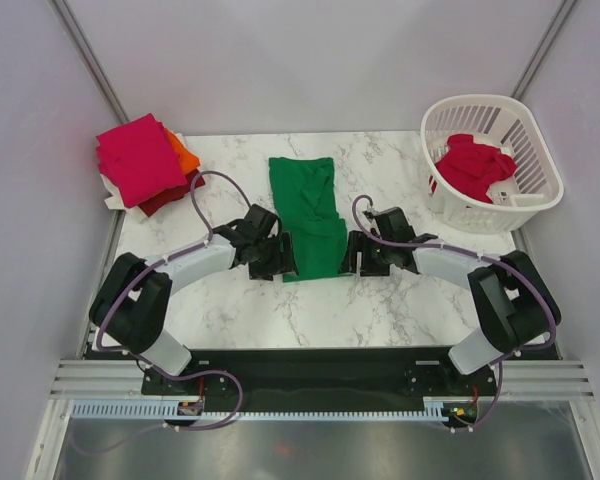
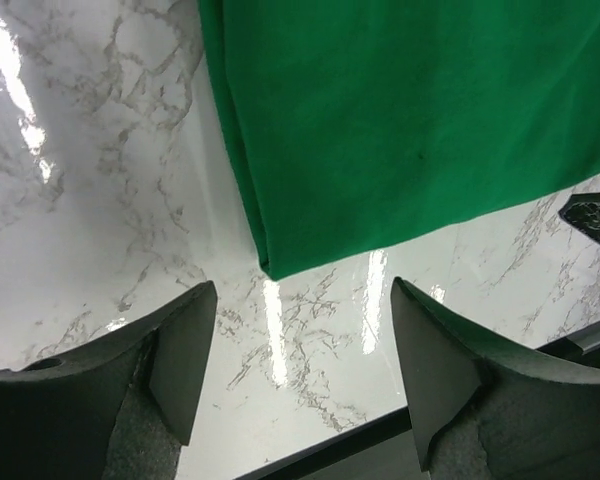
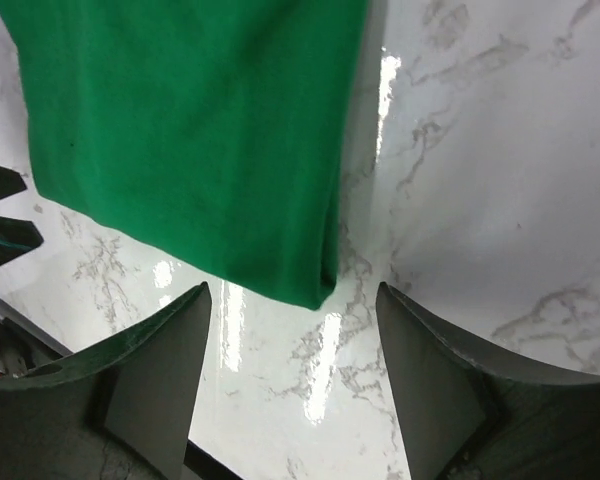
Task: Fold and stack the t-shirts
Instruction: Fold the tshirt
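Locate bright green cloth t-shirt (image 1: pixel 308 215) at centre of overhead frame, folded lengthwise into a narrow strip on white marble surface (image 1: pixel 400 300). Record left gripper (image 2: pixel 300 330) and right gripper (image 3: pixel 292 320) both spread, holding nothing, flanking the strip's lower end just short of its corners.

Judge risks:
- pinching only the top layer, spilling the fold open
- closing unevenly, skewing the hem
- scraping fingers on hard marble

Get layered corner edges and cloth-to-finger gap from wrist views only, hidden under the grippers overhead. Get magenta-pink folded shirt (image 1: pixel 138 158) topping stack at upper left, and red shirt (image 1: pixel 473 165) in white slatted plastic basket (image 1: pixel 535 150) at upper right, from overhead only.
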Controlling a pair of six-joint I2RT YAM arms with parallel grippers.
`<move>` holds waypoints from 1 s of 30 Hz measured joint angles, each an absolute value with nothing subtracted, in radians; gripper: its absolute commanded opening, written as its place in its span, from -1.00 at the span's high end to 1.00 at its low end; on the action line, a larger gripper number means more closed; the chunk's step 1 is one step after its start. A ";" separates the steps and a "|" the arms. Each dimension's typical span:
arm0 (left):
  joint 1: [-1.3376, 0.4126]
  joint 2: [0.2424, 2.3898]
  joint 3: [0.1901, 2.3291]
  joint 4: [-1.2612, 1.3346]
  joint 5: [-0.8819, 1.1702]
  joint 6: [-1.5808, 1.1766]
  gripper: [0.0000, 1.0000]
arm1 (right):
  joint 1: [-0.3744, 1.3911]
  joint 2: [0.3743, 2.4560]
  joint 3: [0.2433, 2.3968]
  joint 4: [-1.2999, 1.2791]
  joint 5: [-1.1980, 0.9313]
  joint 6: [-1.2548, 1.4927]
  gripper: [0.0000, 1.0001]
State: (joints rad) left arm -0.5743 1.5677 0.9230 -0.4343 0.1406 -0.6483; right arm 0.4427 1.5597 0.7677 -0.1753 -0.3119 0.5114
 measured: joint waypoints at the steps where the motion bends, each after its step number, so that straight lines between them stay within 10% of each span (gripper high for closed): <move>1: -0.577 1.568 0.915 -0.414 0.142 -0.651 -0.58 | 0.443 1.567 0.763 -0.148 -0.324 0.517 -0.46; 9: -0.587 1.568 0.864 -0.308 0.133 -0.666 -0.57 | 0.441 1.615 0.726 -0.015 -0.376 0.544 0.38; 18: -0.587 1.586 0.841 -0.252 0.111 -0.673 -0.42 | 0.441 1.640 0.711 0.024 -0.403 0.550 0.59; 30: -0.598 1.605 0.793 -0.176 0.098 -0.710 0.95 | 0.441 1.670 0.717 0.050 -0.449 0.544 1.00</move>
